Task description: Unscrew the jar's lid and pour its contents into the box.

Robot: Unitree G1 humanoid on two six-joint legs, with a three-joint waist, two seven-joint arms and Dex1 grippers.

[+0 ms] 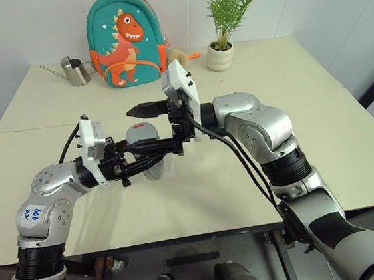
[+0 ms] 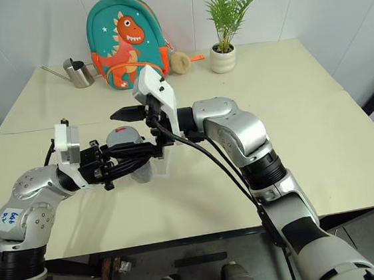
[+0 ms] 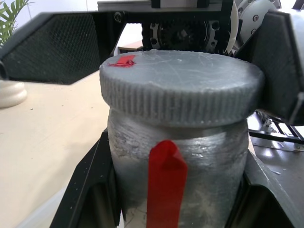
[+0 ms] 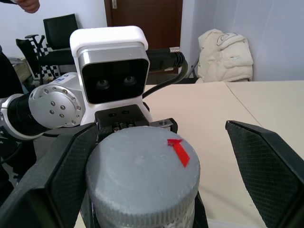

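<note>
Above the near middle of the cream table point(image 1: 321, 139), one silvery-grey jar point(image 3: 183, 166) hangs upright in the left gripper point(image 1: 150, 158), whose two black fingers are pressed against its sides. Its wall looks rough and brushed, with a single red strip running up the side. One grey lid point(image 3: 180, 85) sits on the mouth, as wide as the jar, its edge finely ribbed and a small red arrow-like mark near the rim of its top. The right gripper point(image 4: 156, 166) reaches in from the right with its two fingers spread wide, one on each side of the lid and not touching it. A clear plastic box point(image 1: 166, 165) lies on the table just behind the jar, mostly hidden. A blue handwritten label on the left arm is too small to read. At the far edge stand one steel watering can point(image 1: 76, 70), one teal backpack point(image 1: 126, 39) with an orange dinosaur, and one potted plant point(image 1: 220, 46) in a white pot.
</note>
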